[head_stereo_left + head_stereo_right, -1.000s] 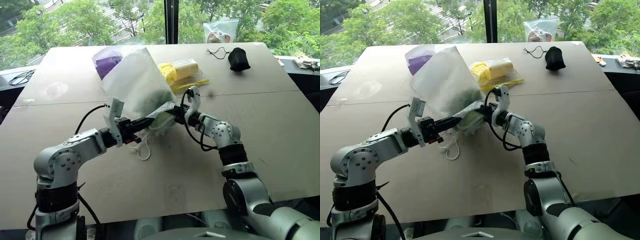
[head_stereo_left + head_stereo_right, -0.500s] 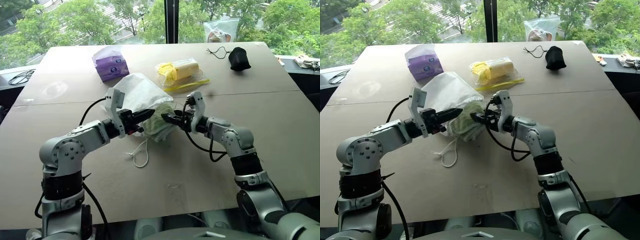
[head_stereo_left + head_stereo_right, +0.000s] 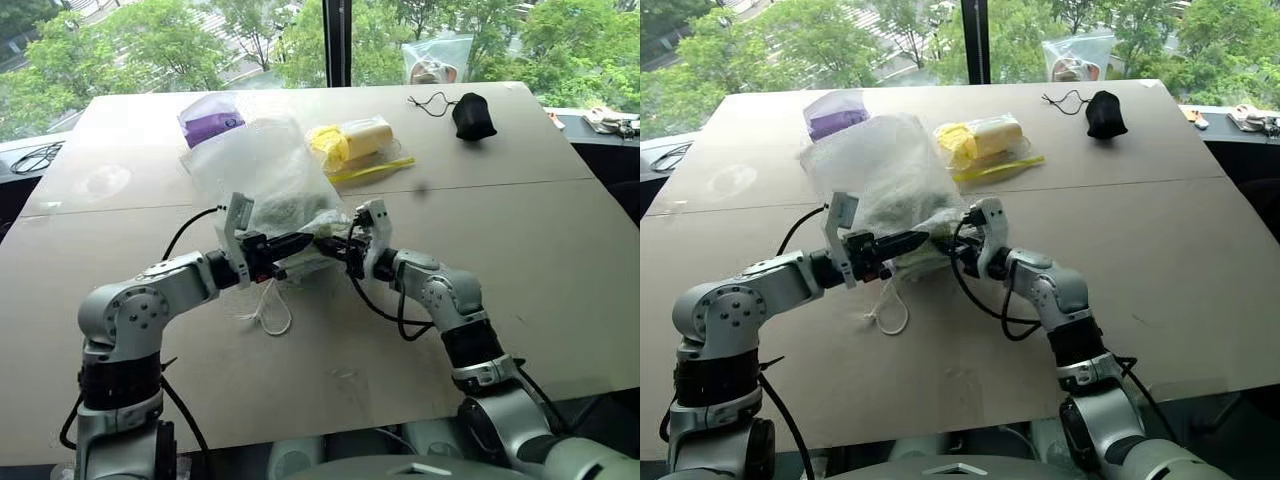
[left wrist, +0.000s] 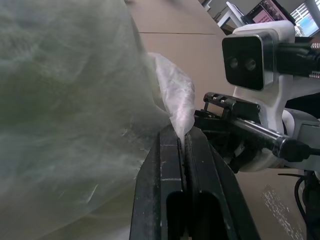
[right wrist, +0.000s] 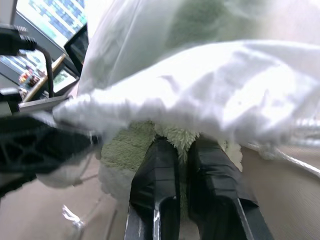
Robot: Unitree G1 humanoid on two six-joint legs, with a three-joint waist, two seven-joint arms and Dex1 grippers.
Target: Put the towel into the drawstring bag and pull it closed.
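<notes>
1. The white drawstring bag (image 3: 262, 180) is held up off the desk (image 3: 560, 250) near its middle, mouth downward. The left claw (image 3: 306, 241) is pinched tight on a fold of the bag's rim.
2. The right claw (image 3: 328, 246) meets it from the other side. Its fingers (image 5: 156, 165) are drawn together at the mouth, nipping a bit of the light-green towel (image 5: 131, 145) that pokes out below the gathered hem.
3. The towel sits mostly inside, showing as a green shadow through the fabric.
4. Risk as I see it: with the mouth facing down, the towel could slide back out if either pinch slackens, since neither claw is on the cord.
5. The white drawstring (image 3: 268, 312) dangles in a loop to the desk. Pulling the wrong strand, or snagging terry in the hem, would likely jam the closure.
6. The bag is thin, semi-sheer and crumply; the towel is fluffy and ribbed. Toward the far edge lie a yellow item in clear plastic (image 3: 358, 145) and a small black pouch (image 3: 473, 116).
</notes>
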